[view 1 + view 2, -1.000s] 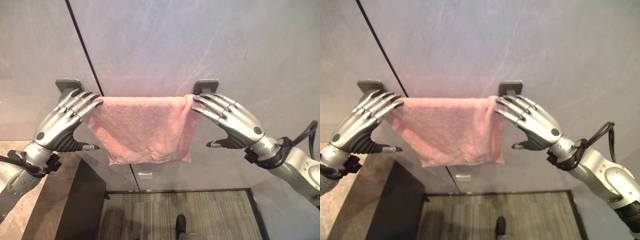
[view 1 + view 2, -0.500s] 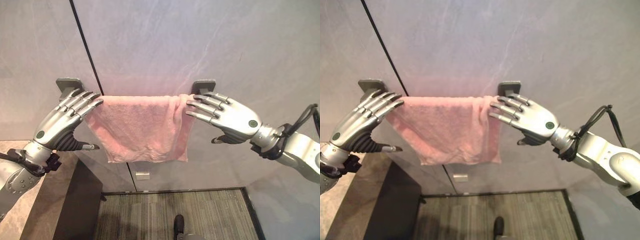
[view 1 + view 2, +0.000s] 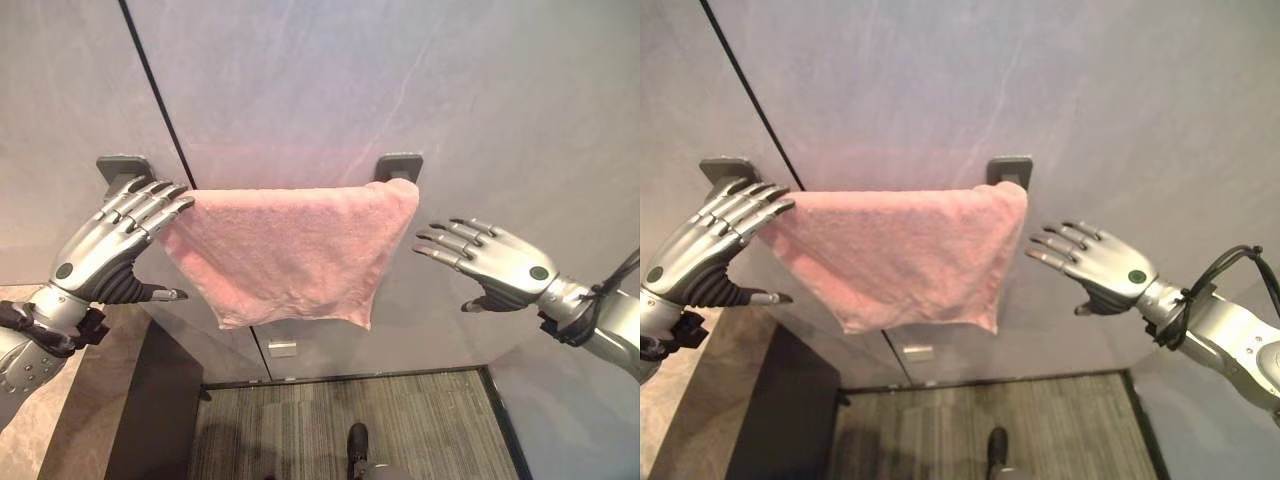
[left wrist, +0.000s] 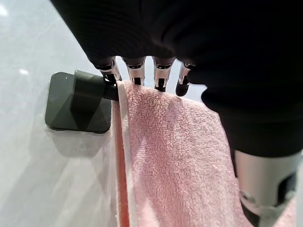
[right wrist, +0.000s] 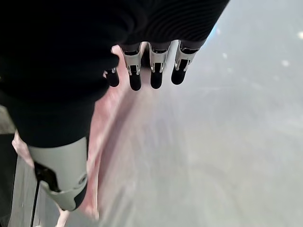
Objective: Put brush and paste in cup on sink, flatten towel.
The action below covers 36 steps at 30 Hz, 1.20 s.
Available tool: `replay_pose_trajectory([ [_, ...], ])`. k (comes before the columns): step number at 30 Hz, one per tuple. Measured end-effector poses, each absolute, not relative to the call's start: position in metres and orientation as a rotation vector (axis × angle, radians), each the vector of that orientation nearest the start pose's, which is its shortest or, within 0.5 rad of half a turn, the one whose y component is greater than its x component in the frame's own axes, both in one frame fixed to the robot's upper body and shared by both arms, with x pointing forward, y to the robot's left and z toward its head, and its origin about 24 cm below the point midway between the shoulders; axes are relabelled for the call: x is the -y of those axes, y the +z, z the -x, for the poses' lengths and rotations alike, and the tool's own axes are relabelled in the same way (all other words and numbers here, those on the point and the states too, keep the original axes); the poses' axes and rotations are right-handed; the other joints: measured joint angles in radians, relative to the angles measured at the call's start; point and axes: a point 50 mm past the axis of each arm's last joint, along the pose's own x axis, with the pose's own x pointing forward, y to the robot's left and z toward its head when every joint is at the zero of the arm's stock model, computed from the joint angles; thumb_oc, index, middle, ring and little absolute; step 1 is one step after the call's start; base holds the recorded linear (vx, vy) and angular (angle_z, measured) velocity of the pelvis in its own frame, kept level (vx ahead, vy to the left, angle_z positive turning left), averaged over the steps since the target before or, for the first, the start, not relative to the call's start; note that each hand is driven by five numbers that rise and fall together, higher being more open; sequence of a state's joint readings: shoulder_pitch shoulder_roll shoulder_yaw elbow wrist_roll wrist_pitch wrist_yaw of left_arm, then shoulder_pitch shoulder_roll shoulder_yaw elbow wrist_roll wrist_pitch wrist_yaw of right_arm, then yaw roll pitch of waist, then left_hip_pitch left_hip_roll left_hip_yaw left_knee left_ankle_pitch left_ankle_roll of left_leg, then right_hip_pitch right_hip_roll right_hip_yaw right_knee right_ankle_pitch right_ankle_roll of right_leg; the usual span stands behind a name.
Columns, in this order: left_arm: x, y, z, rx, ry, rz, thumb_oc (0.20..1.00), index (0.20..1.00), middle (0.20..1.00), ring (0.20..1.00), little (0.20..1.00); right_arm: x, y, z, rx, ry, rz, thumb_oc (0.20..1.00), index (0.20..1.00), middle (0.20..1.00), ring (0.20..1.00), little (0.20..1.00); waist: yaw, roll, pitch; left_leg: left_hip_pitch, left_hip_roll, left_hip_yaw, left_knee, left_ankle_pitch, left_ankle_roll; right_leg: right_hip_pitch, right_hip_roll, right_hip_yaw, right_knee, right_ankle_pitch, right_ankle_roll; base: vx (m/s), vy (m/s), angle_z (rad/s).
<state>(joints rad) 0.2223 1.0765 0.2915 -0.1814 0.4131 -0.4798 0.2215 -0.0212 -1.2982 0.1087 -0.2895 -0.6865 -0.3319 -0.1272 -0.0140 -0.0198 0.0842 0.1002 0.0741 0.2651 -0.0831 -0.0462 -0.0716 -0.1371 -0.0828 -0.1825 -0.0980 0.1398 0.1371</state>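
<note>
Both hands raised, fingers extended, thumbs apart

The left hand (image 3: 100, 255) reaches up from the lower left, palm down, its straight fingers (image 4: 136, 75) resting along the top left edge of the pink towel (image 3: 285, 250). The right hand (image 3: 500, 265) comes in from the right on a nearly level forearm, fingers straight and slightly spread, thumb hanging below, held just beside the towel's right edge without touching it.

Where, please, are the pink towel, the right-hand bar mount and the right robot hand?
pink towel (image 3: 290, 250), left eye view, middle of the hanging cloth.
right-hand bar mount (image 3: 397, 165), left eye view, its dark wall plate.
right robot hand (image 3: 505, 268), left eye view, back of the hand.
</note>
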Motion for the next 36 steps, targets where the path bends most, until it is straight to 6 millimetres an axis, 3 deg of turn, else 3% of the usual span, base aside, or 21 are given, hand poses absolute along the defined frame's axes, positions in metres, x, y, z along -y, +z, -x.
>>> replay_pose_trajectory([
  [9, -0.284, 0.186, -0.207, 0.596, -0.03, -1.426, 1.0, 1.0, 1.0, 1.0, 1.0, 0.226, 0.179, -0.233, 0.64, 0.425, 1.825, 1.0, 1.0, 1.0, 1.0, 1.0, -0.002, 0.009, -0.003, 0.002, 0.005, -0.003, 0.0, 0.001, -0.002, 0.001, 0.008, 0.003, 0.0, 0.016, -0.006, 0.0, -0.002, 0.0],
  [13, -0.276, 0.175, -0.21, 0.647, 0.06, -1.297, 1.0, 1.0, 1.0, 1.0, 1.0, 0.222, 0.164, -0.231, 0.663, 0.22, 1.517, 1.0, 1.0, 1.0, 1.0, 1.0, 0.0, 0.008, -0.004, 0.001, 0.01, -0.005, -0.004, 0.002, 0.0, 0.001, 0.008, -0.003, 0.0, 0.008, 0.005, 0.01, -0.004, 0.01],
  [15, -0.265, 0.16, -0.212, 0.676, 0.153, -1.121, 1.0, 1.0, 1.0, 1.0, 1.0, 0.223, 0.147, -0.231, 0.628, 0.138, 1.371, 1.0, 1.0, 1.0, 1.0, 1.0, 0.0, 0.016, -0.016, -0.005, 0.017, -0.009, -0.002, 0.004, 0.002, 0.001, 0.009, -0.018, 0.009, 0.01, 0.001, 0.04, -0.021, 0.12],
  [16, -0.258, 0.151, -0.214, 0.704, 0.287, -0.941, 1.0, 1.0, 1.0, 1.0, 1.0, 0.224, 0.13, -0.23, 0.572, 0.038, 1.237, 1.0, 1.0, 1.0, 1.0, 1.0, 0.002, 0.008, -0.021, 0.001, 0.016, -0.01, -0.003, 0.007, -0.002, 0.006, 0.012, -0.019, 0.0, 0.025, -0.018, 0.01, -0.013, 0.14],
  [17, -0.258, 0.151, -0.214, 0.711, 0.304, -0.916, 1.0, 1.0, 1.0, 1.0, 1.0, 0.223, 0.127, -0.23, 0.569, 0.038, 1.224, 1.0, 1.0, 1.0, 1.0, 1.0, 0.002, 0.005, -0.02, 0.002, 0.016, -0.01, -0.004, 0.007, -0.004, 0.006, 0.013, -0.019, 0.0, 0.036, -0.033, 0.03, -0.01, 0.07],
  [23, -0.273, 0.146, -0.207, 0.673, 0.394, -0.882, 1.0, 1.0, 1.0, 1.0, 1.0, 0.232, 0.127, -0.225, 0.574, -0.048, 1.186, 1.0, 1.0, 1.0, 1.0, 1.0, -0.001, 0.005, -0.017, 0.0, 0.018, -0.009, -0.008, 0.01, -0.007, 0.0, 0.016, -0.018, 0.0, 0.037, -0.038, 0.0, -0.001, -0.01],
  [26, -0.29, 0.119, -0.199, 0.525, 0.539, -0.79, 1.0, 1.0, 1.0, 1.0, 1.0, 0.235, 0.108, -0.217, 0.49, -0.066, 1.116, 1.0, 1.0, 1.0, 1.0, 1.0, -0.001, -0.015, -0.008, -0.002, 0.015, -0.008, -0.009, 0.01, -0.006, -0.002, 0.011, -0.018, 0.0, 0.034, -0.034, 0.0, -0.005, 0.02],
  [28, -0.298, 0.088, -0.193, 0.369, 0.619, -0.705, 1.0, 1.0, 1.0, 1.0, 1.0, 0.243, 0.082, -0.212, 0.364, -0.093, 1.064, 1.0, 1.0, 1.0, 1.0, 1.0, 0.001, -0.019, -0.012, -0.017, 0.024, -0.011, -0.009, 0.01, -0.003, -0.01, 0.013, -0.024, 0.002, 0.022, -0.017, 0.01, -0.017, 0.12],
  [29, -0.299, 0.061, -0.185, 0.238, 0.664, -0.603, 1.0, 1.0, 1.0, 1.0, 1.0, 0.249, 0.059, -0.207, 0.247, -0.122, 0.999, 1.0, 1.0, 1.0, 1.0, 1.0, -0.001, -0.027, -0.017, -0.016, 0.025, -0.013, -0.011, 0.009, -0.004, -0.009, 0.013, -0.037, 0.009, 0.029, -0.026, -0.01, -0.011, 0.13],
  [31, -0.297, 0.033, -0.172, 0.101, 0.697, -0.506, 1.0, 1.0, 1.0, 1.0, 1.0, 0.255, 0.039, -0.2, 0.13, -0.16, 0.934, 1.0, 1.0, 1.0, 1.0, 1.0, 0.0, -0.036, -0.023, -0.013, 0.021, -0.016, -0.008, 0.012, -0.009, -0.007, 0.014, -0.04, 0.001, 0.038, -0.065, -0.02, -0.005, 0.09],
  [32, -0.294, 0.004, -0.161, -0.05, 0.689, -0.391, 1.0, 1.0, 1.0, 1.0, 1.0, 0.259, 0.02, -0.197, 0.021, -0.199, 0.825, 1.0, 1.0, 1.0, 1.0, 1.0, -0.002, -0.031, -0.019, -0.013, 0.022, -0.016, -0.008, 0.012, -0.009, -0.007, 0.015, -0.042, 0.001, 0.041, -0.078, -0.02, 0.001, 0.04],
  [36, -0.272, -0.059, -0.146, -0.395, 0.575, -0.118, 1.0, 1.0, 1.0, 1.0, 1.0, 0.257, -0.05, -0.179, -0.388, -0.233, 0.482, 1.0, 1.0, 1.0, 1.0, 1.0, -0.001, 0.008, 0.002, -0.013, 0.017, -0.015, -0.008, 0.009, -0.009, -0.005, 0.011, -0.042, 0.009, 0.043, -0.081, -0.01, 0.001, 0.01],
])
